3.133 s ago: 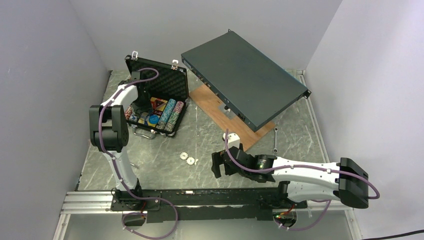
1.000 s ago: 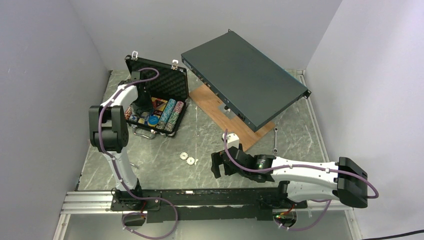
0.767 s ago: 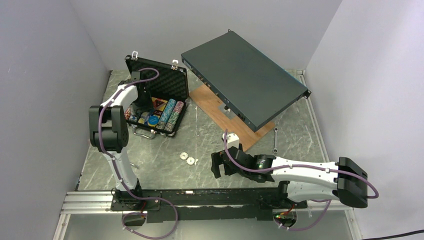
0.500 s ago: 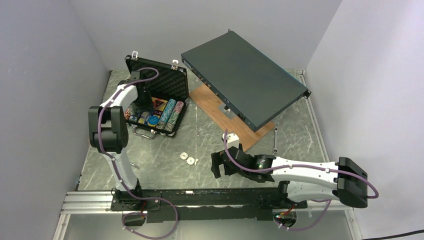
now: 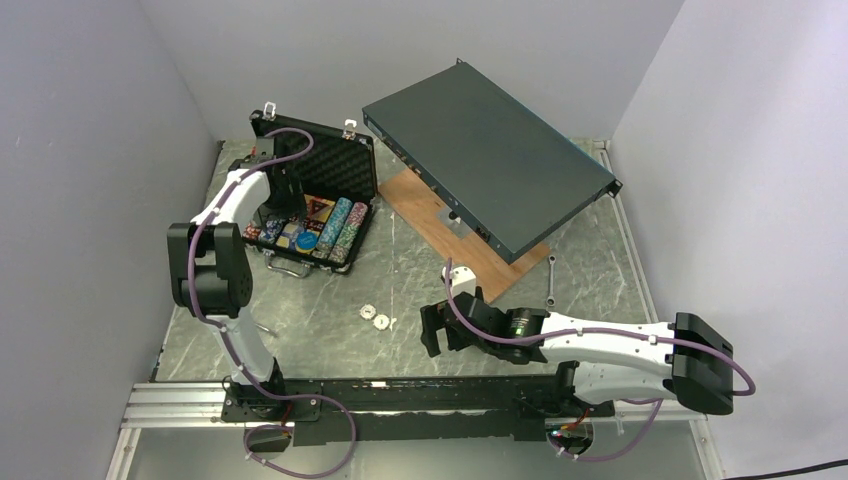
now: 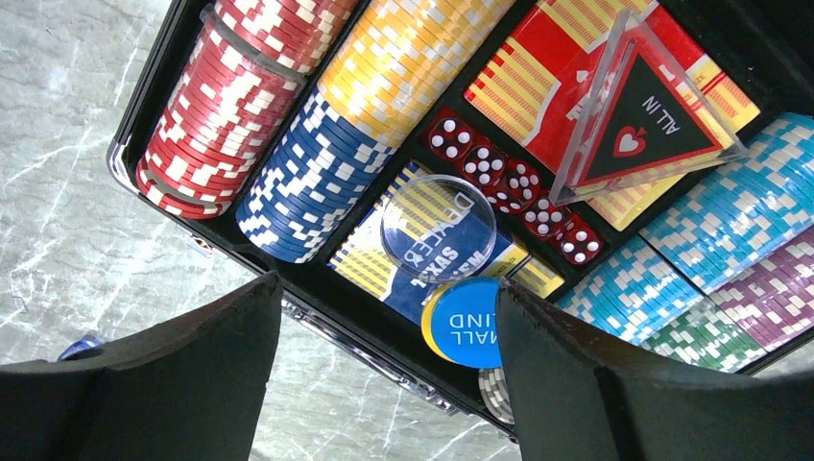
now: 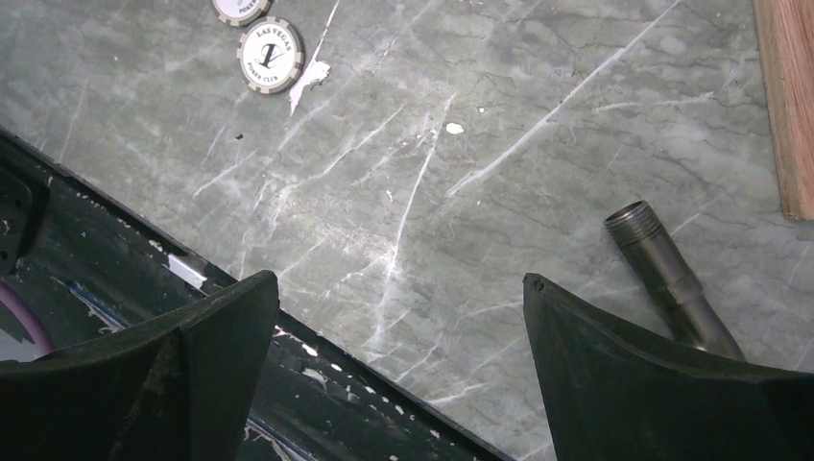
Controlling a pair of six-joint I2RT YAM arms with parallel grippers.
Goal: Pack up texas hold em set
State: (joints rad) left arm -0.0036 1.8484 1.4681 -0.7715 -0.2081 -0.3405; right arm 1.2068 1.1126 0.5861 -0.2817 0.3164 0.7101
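The left claw [image 6: 386, 312] hangs spread over the small black briefcase [image 5: 335, 165] with grey egg-crate foam in its raised lid, and it pinches nothing. Below the gap between its fingers a clear round dealer disc [image 6: 438, 226] lies on a blue card deck [image 6: 379, 261]. A blue round blind disc [image 6: 464, 322] sits just beside it, toward the case's near rim. The black triangular all-in marker [image 6: 653, 120] rests beyond them on a red card deck [image 6: 533, 86].

Whether the clear disc is seated or only resting loose I cannot tell. The claw would therefore do best to rise straight up, fingers wide, without brushing the disc or the chip rows [image 6: 317, 163].

Two white poker chips [image 5: 374, 317] lie on the green marbled desk [image 7: 413, 173], well apart from the case. The right claw [image 7: 398, 288], also spread and empty, hovers near them and looks better placed to fetch them.
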